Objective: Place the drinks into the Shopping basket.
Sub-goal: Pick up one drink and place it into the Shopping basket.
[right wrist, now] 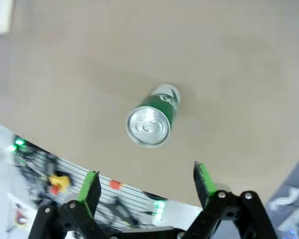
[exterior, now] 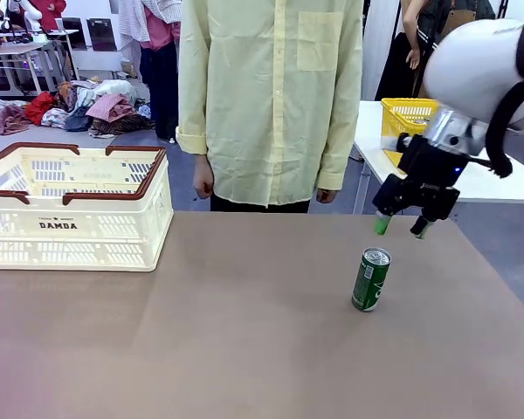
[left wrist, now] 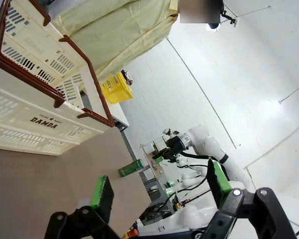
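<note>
Logging one slim tall green metal drink can (exterior: 370, 279) with silver top, standing on the plain brown tabletop (exterior: 244, 349) right of middle, well apart from the large cream-white plastic lattice Shopping basket (exterior: 113, 236) with dark brown rim handles sitting at far left. Marking the black two-finger right gripper (exterior: 400, 229) with green pads as hovering above and a little behind the can, jaws spread wide, gripping nothing, touching nothing. Marking the left gripper (left wrist: 159, 184) as wide open and empty too, looking across the table past the basket (left wrist: 35, 114) toward the can (left wrist: 131, 168). Judging the risks: clipping the silver rim with one finger while descending and tipping the can, given the tall narrow body; sending it rolling toward the near or right table edge once down; pinching too high near the top and letting it swing or slip during the long carry leftward; knocking the basket's brown rim while lowering; crowding the person in the pale yellow shirt (exterior: 271, 96) standing just behind the table. Reading orientation: long axis running vertical, silver top pointing up, base flat on the table; from the right wrist view, looking down almost onto the top (right wrist: 154, 119), with the can sitting ahead of the fingers (right wrist: 147, 179), not yet between them.
</note>
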### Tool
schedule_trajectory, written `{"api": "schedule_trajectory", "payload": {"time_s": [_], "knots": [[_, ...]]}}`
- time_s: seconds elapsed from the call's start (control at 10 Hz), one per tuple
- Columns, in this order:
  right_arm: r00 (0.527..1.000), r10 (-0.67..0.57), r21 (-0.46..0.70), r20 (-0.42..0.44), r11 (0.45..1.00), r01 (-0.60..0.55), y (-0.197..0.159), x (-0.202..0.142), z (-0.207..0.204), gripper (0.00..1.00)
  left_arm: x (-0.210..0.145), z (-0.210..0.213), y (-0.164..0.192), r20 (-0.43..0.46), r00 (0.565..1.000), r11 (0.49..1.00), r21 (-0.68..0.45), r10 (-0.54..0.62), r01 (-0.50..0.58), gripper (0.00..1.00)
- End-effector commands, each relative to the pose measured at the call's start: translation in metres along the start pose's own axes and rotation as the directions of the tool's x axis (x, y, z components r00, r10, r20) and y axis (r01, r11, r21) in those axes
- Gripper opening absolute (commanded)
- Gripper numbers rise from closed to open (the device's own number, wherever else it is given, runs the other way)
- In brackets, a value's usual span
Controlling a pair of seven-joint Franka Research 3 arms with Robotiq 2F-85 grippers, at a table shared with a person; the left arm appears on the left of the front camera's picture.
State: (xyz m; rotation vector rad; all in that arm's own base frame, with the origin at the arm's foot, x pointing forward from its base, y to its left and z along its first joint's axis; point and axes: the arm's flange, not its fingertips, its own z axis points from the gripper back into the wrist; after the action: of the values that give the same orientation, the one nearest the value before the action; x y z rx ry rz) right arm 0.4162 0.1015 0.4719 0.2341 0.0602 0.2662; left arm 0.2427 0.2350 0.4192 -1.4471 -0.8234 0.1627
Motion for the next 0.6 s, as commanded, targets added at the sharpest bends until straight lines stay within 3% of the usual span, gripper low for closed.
{"api": "schedule_trajectory", "payload": {"time_s": [0.0, 0.1, 0.2, 0.3, 0.4, 0.5], "knots": [[0.998, 0.020, -0.189, 0.066, 0.982, -0.007, 0.021, -0.009, 0.005, 1.00, 0.002, 0.001, -0.004, 0.010, 1.000, 1.000, -0.018, 0.006, -0.006, 1.00], [0.993, 0.028, -0.184, 0.115, 0.983, -0.006, 0.027, -0.019, 0.007, 1.00, 0.002, 0.001, -0.004, 0.010, 1.000, 1.000, -0.018, 0.006, -0.006, 1.00], [0.999, 0.043, -0.097, -0.003, 0.994, -0.043, 0.015, -0.002, 0.001, 1.00, 0.002, 0.001, -0.004, 0.010, 1.000, 1.000, -0.018, 0.006, -0.006, 1.00], [0.999, 0.043, -0.097, -0.003, 0.994, -0.043, 0.015, -0.002, 0.001, 1.00, 0.002, 0.001, -0.004, 0.010, 1.000, 1.000, -0.018, 0.006, -0.006, 1.00], [0.997, 0.066, -0.152, 0.031, 0.987, -0.061, 0.029, -0.010, 0.009, 1.00, 0.002, 0.001, -0.004, 0.010, 1.000, 1.000, -0.018, 0.006, -0.006, 1.00], [0.999, -0.009, -0.193, 0.045, 0.981, 0.018, 0.029, -0.016, 0.008, 1.00, 0.002, 0.001, -0.004, 0.010, 1.000, 1.000, -0.018, 0.006, -0.006, 1.00]]}}
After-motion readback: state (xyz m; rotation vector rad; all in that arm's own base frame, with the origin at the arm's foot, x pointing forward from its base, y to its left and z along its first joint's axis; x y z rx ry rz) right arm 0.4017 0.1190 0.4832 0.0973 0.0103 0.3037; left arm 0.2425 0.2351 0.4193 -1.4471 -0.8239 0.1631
